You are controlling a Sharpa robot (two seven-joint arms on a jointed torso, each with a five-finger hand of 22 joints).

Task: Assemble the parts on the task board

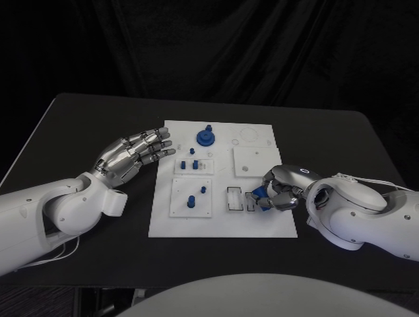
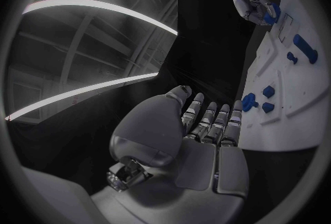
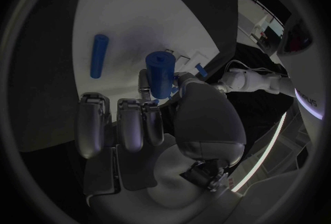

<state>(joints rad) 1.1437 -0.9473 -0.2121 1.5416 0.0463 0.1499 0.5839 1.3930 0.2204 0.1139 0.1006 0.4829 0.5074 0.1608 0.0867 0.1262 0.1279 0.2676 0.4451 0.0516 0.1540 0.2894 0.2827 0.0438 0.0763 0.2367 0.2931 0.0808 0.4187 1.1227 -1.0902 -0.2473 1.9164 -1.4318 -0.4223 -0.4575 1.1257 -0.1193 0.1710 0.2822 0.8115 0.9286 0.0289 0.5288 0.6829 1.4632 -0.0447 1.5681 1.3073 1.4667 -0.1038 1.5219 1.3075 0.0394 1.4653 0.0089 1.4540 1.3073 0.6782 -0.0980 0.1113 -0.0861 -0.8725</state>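
Note:
The white task board (image 1: pixel 224 218) lies in the middle of the black table. My right hand (image 1: pixel 284 188) is low over the board's right side and pinches a blue cylinder part (image 1: pixel 258 199) between thumb and fingers; the right wrist view shows that cylinder (image 3: pixel 160 74) upright in the grip. A blue rod (image 3: pixel 99 56) lies flat on the board beyond it. My left hand (image 1: pixel 133 155) hovers open beside the board's left edge, fingers spread towards it. A blue round part (image 1: pixel 205 137) stands near the board's far edge.
Small blue pegs (image 1: pixel 193 163) stand in a raised white block left of centre, and others (image 1: pixel 191 200) in the block nearer me. A square white block (image 1: pixel 254 161) sits just beyond my right hand. Bare black table surrounds the board.

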